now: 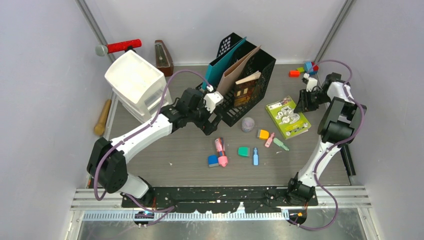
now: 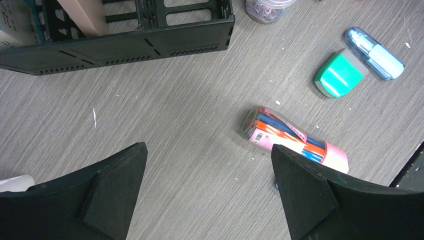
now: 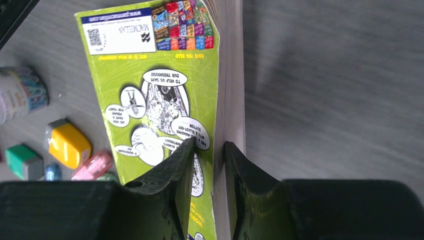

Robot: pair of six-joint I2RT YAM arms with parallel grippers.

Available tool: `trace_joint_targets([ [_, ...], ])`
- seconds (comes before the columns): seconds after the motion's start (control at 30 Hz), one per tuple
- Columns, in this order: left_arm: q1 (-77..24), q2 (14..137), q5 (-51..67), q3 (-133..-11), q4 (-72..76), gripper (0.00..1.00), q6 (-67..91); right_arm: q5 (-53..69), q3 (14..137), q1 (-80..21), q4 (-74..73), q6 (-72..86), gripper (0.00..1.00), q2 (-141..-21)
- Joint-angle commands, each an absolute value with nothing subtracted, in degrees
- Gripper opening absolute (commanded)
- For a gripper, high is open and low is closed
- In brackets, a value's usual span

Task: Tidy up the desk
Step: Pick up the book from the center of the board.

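The desk (image 1: 165, 150) is a grey-brown wood-grain top. A green book (image 1: 287, 117) lies at the right; my right gripper (image 1: 303, 102) is shut on its far right edge. In the right wrist view (image 3: 209, 145) one finger presses the green cover (image 3: 150, 85) and the other the page side. My left gripper (image 1: 210, 125) hangs open and empty over bare desk in front of the black file organizer (image 1: 245, 85). In the left wrist view (image 2: 207, 150) a pink tube of pens (image 2: 295, 140) lies just past the right finger.
Small items lie mid-desk: a clip jar (image 1: 248, 124), a yellow block (image 1: 263, 134), a green block (image 1: 243, 151), a blue marker (image 1: 255, 156), a blue block (image 1: 213, 160). A white drawer unit (image 1: 135, 82) stands at the back left. Coloured blocks (image 1: 302, 70) lie at the back right.
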State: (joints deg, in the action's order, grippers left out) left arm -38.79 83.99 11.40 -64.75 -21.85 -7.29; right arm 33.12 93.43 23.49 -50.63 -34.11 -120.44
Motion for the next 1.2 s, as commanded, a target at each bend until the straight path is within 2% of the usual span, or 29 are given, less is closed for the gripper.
trace_joint_targets([
  [0.0, -38.88, 84.03, 13.96, -68.72, -24.12, 0.99, -5.75, 34.77, 88.87, 23.47, -51.49, -31.74, 0.01, -111.38],
  [0.37, -38.94, 86.6, 18.63, -69.96, -20.7, 0.99, -1.1, 36.36, 87.18, 23.75, -49.11, -22.82, 0.0, -99.01],
  [0.8, -40.08, 94.69, 25.38, -76.86, -14.01, 0.99, 8.59, 37.41, 85.92, 23.82, -51.51, -18.12, 0.0, -90.91],
  [1.17, -43.59, 103.16, 30.58, -82.72, -8.3, 0.99, 20.71, 46.87, 80.9, 23.84, -52.16, -10.83, 0.0, -80.69],
])
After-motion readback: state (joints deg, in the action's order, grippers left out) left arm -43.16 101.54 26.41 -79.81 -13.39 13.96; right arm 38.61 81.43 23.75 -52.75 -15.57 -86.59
